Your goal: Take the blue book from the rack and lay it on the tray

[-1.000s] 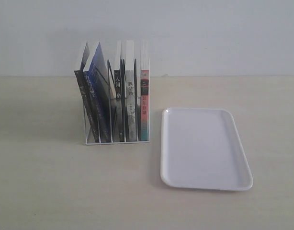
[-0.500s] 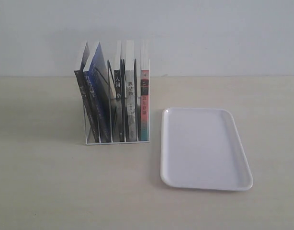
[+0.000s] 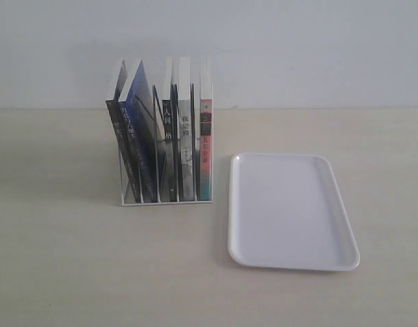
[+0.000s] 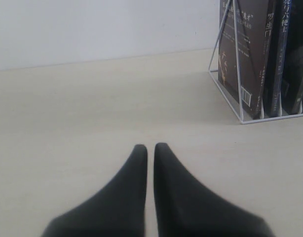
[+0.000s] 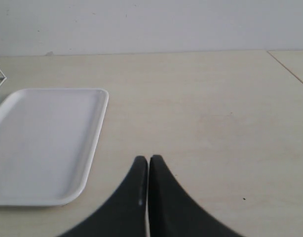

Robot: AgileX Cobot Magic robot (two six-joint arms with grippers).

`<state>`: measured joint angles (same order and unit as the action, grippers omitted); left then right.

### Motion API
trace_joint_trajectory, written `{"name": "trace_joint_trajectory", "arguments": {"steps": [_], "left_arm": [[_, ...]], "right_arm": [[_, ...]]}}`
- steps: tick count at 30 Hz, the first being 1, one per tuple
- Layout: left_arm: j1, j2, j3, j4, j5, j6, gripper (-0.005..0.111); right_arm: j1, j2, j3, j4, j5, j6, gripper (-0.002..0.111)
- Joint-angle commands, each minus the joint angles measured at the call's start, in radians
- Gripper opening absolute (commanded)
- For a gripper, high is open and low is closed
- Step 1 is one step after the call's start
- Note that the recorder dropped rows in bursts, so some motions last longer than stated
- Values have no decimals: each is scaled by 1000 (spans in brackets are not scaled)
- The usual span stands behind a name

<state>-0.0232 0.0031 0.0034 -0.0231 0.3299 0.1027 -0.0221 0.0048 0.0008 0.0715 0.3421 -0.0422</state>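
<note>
The blue book (image 3: 139, 122) leans in the second slot from the left of the white wire rack (image 3: 165, 201), standing among other books. In the left wrist view its blue spine (image 4: 282, 59) shows behind a black book, inside the rack's wire (image 4: 225, 94). The white tray (image 3: 294, 211) lies flat to the right of the rack, with nothing on it. Neither arm shows in the exterior view. My left gripper (image 4: 150, 146) is shut and holds nothing, low over the table, well short of the rack. My right gripper (image 5: 148, 158) is shut and holds nothing, beside the tray (image 5: 43, 143).
A black-spined book (image 3: 117, 136) stands at the rack's left end and a pink-and-teal-spined book (image 3: 205, 157) at its right end, with others between. A pale wall runs behind the table. A seam (image 5: 289, 69) crosses the tabletop past the right gripper.
</note>
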Motion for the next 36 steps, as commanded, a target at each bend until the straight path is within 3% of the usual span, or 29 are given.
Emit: {"name": "trace_joint_trajectory", "arguments": {"steps": [1,10,24,29,36], "left_arm": [[2,-3,-3,-2,-16,2,5],[2,-3,-3,-2,-16,2,5],[2,-3,-3,-2,-16,2,5],[2,-3,-3,-2,-16,2,5],[2,-3,-3,-2,-16,2,5]], "right_arm": [[-7,-5,-1,2,-7,0,0],[-7,-5,-1,-2,-116,0,0],[-7,-5,-1,1,-693,0,0],[-7,-5,-22,1,-619,0,0],[-7,52,-236,1,-403,-50,0]]}}
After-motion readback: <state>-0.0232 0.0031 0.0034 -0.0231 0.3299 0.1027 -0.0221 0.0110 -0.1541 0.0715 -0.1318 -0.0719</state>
